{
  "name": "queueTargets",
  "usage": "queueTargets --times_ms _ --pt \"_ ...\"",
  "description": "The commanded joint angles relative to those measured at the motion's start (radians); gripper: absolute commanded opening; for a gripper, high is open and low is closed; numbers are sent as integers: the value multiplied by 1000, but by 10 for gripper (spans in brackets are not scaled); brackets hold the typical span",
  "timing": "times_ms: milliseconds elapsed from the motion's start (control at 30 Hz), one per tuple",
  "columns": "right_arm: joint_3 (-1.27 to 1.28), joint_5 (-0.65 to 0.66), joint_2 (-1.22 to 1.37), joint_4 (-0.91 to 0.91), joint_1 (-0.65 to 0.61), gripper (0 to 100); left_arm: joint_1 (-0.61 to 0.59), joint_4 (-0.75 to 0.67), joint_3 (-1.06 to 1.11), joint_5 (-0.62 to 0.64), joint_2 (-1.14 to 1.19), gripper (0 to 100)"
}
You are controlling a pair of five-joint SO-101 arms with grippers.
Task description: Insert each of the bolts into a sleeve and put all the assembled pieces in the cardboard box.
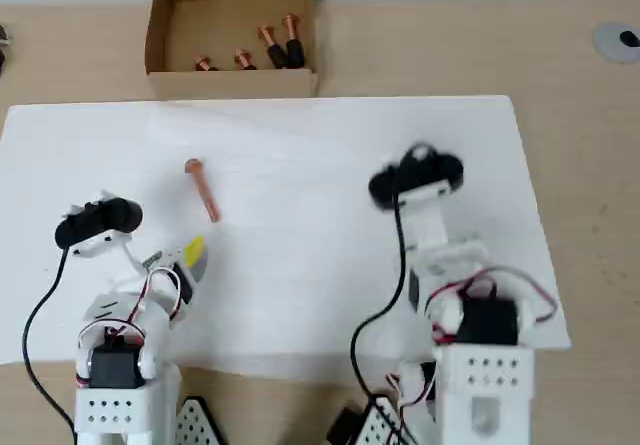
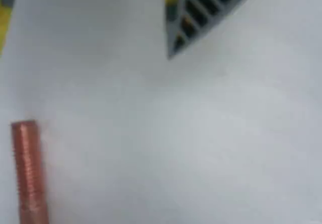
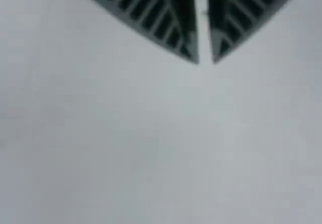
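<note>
Left end effector point(image 2: 85, 50) gapes wide, empty, near a loose copper threaded bolt point(image 2: 29, 173) on the white paper sheet point(image 1: 320, 265). Right end effector point(image 3: 204, 60) is nearly closed, gripping nothing. Black-sleeved copper bolts point(image 1: 292, 43) lie inside the brown cardboard box point(image 1: 155, 35).

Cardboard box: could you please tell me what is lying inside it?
Inside the cardboard box, four copper bolts lie near its front wall. The right pair sits in black sleeves. The left pair shows mostly heads; the wall hides any sleeves.

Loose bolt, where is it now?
High view: the bolt lies on the white sheet, left side, between the cardboard box and the left tool.
</note>
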Motion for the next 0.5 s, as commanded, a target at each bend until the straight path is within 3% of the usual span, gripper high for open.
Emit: queueTargets --times_ms 0,233,467 --pt "110 0 -216 -54 7 12 5 -18 -5 8 -7 230" --pt "387 6 -630 -66 15 12 5 -18 -5 8 -7 230" --pt "489 5 -604 -94 7 12 5 -18 -5 8 -7 230"
